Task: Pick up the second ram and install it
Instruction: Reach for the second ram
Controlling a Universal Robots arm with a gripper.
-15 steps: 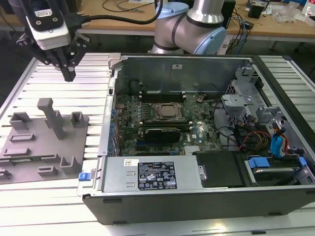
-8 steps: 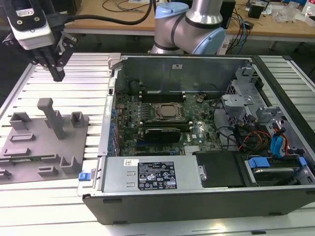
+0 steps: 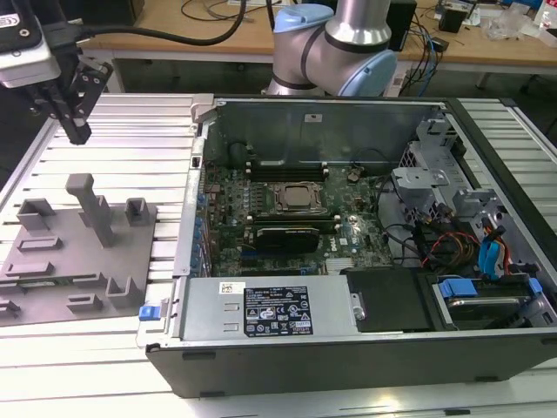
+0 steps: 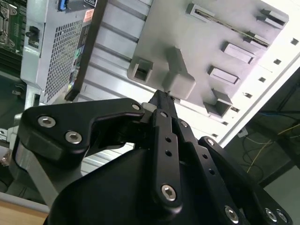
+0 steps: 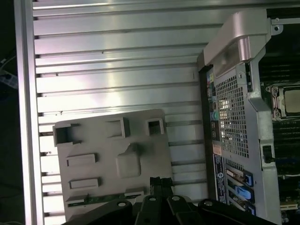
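The second ram is a thin green stick standing on edge between two holder blocks of the grey fixture plate, in from the plate's near edge. In the first wrist view the ram shows as a green strip just beside my fingertips. My gripper hangs in the air above the table, behind the plate's tall post. Both wrist views show its black fingers pressed together, with the gripper holding nothing. The open computer case has black memory slots beside the processor socket.
The fixture plate lies on a ribbed aluminium table at the exterior view's left of the case. A power supply, drive bays and loose cables fill the case's near and right parts. The arm's base stands behind the case.
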